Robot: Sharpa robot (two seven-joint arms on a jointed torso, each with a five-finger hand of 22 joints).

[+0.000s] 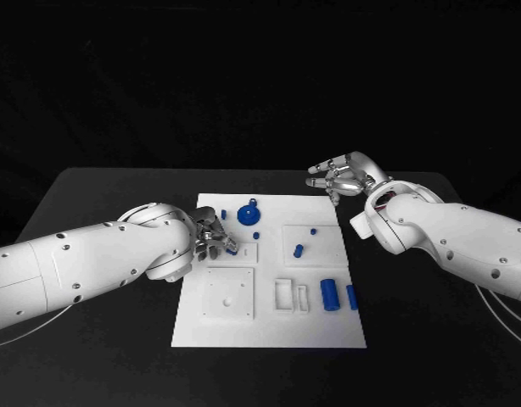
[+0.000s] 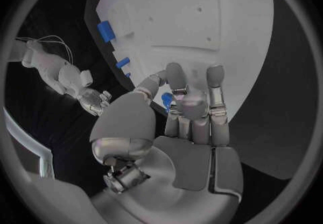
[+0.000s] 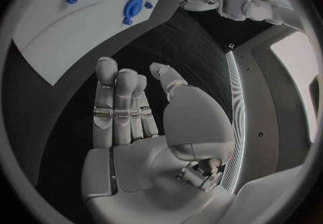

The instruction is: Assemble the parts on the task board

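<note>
Over the board's (image 1: pixel 212 335) left edge the left hand (image 1: pixel 212 235) pinches a small blue part (image 2: pixel 166 99), a grip its wrist view makes plain, while the right hand (image 1: pixel 340 176) hovers released, fingers apart, above the worktop (image 1: pixel 102 191) past the far right corner.
</note>
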